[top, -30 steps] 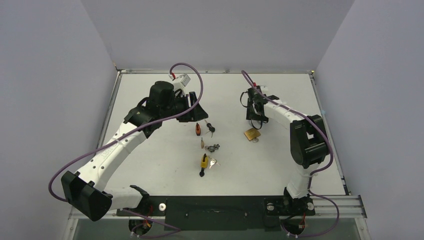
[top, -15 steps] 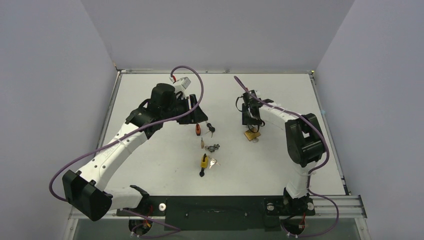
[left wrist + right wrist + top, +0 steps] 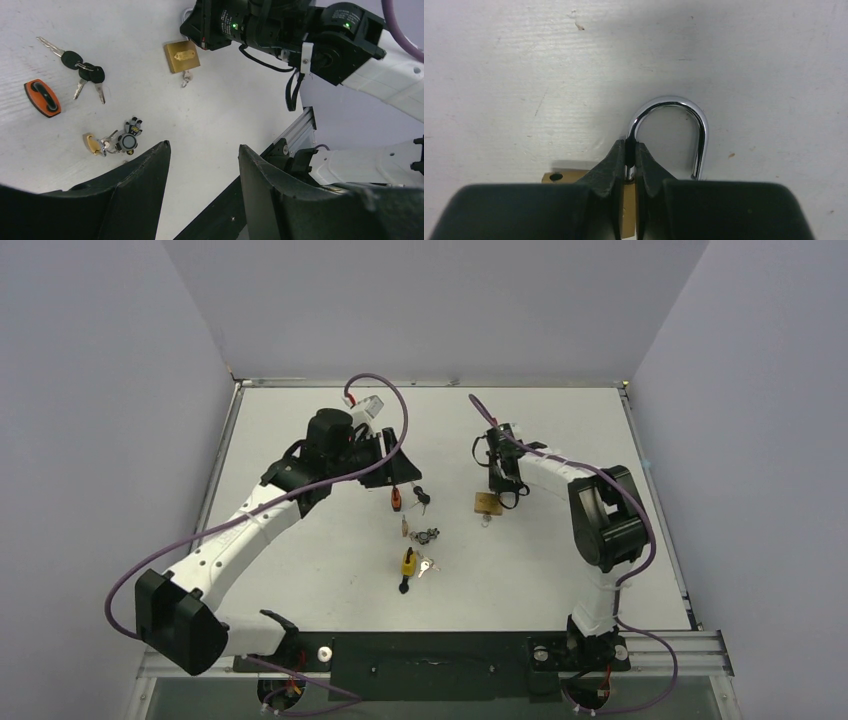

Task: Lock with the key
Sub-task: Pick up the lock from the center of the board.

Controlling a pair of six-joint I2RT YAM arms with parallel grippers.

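The right claw (image 3: 630,150) is clamping one leg of the open silver shackle (image 3: 670,103) on the brass padlock (image 3: 487,503). The padlock is lying flat on the table (image 3: 520,570), right of centre, with its key (image 3: 186,78) sticking out of the body, so the grip is probably steadying the lock for closing. The left claw (image 3: 203,148) is hanging half open and empty near the orange padlock (image 3: 42,98), likely waiting to work the key. Compared with a second ago, the right claw is now squeezing shut instead of standing half apart, and the brass padlock is lying slightly further left.
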